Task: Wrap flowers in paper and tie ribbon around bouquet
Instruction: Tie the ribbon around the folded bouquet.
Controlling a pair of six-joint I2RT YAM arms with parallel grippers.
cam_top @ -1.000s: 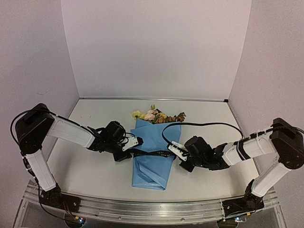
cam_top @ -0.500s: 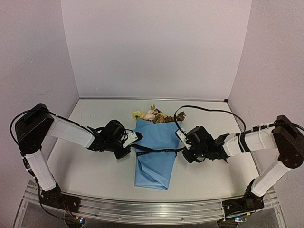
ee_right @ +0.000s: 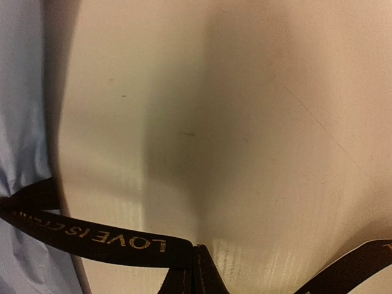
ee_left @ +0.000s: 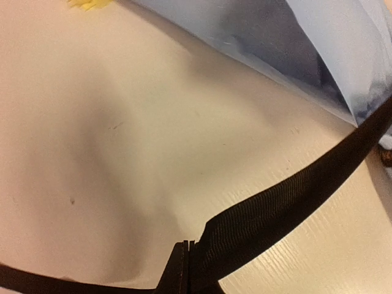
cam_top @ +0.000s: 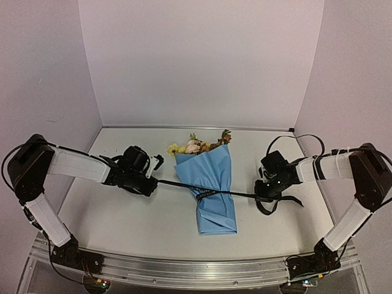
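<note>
Left gripper [cam_top: 151, 182] and right gripper [cam_top: 261, 193] are each pinching an end of the ribbon [cam_top: 177, 184], holding it taut across the bouquet [cam_top: 211, 171], which is lying on the table [cam_top: 122, 214]

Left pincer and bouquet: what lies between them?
Only the ribbon, stretched straight from the left pincer to the bouquet over bare table. The top external view shows it best.
</note>
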